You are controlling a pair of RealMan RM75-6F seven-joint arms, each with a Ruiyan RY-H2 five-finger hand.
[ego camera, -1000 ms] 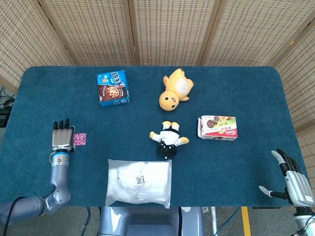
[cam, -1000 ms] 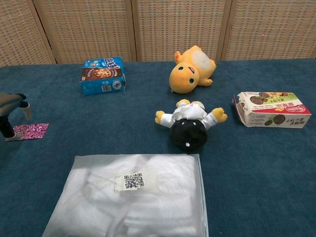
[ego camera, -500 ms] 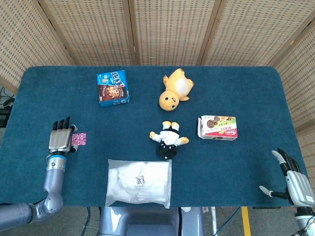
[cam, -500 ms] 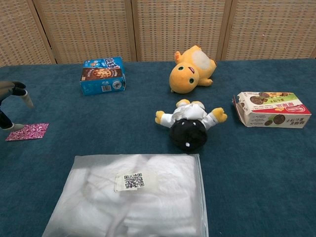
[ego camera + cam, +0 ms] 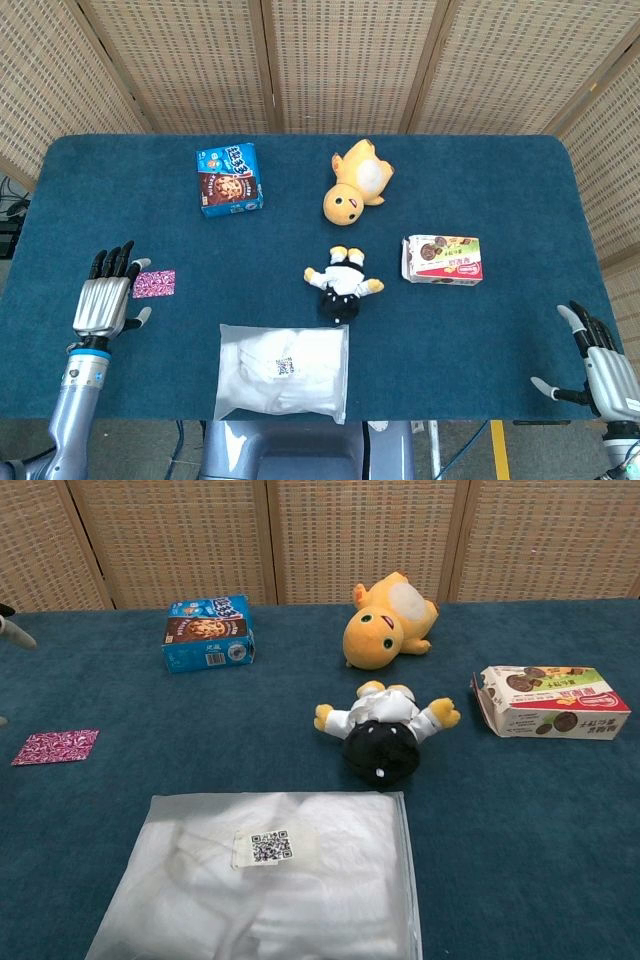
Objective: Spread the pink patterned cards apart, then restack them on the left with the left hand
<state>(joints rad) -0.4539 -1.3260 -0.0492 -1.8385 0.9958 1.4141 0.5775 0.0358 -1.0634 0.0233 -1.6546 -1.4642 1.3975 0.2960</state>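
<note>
left robot hand (image 5: 103, 305) pulled back, pink cards (image 5: 155, 284) released

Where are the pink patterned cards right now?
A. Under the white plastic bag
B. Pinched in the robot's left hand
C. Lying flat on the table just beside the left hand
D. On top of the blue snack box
C: the pink patterned cards lie flat on the blue table, apart from the open left hand.

Silver-backed left hand (image 5: 103, 303) with black fingertips, blue-ringed wrist, grey forearm, matching right hand (image 5: 603, 368)
</note>
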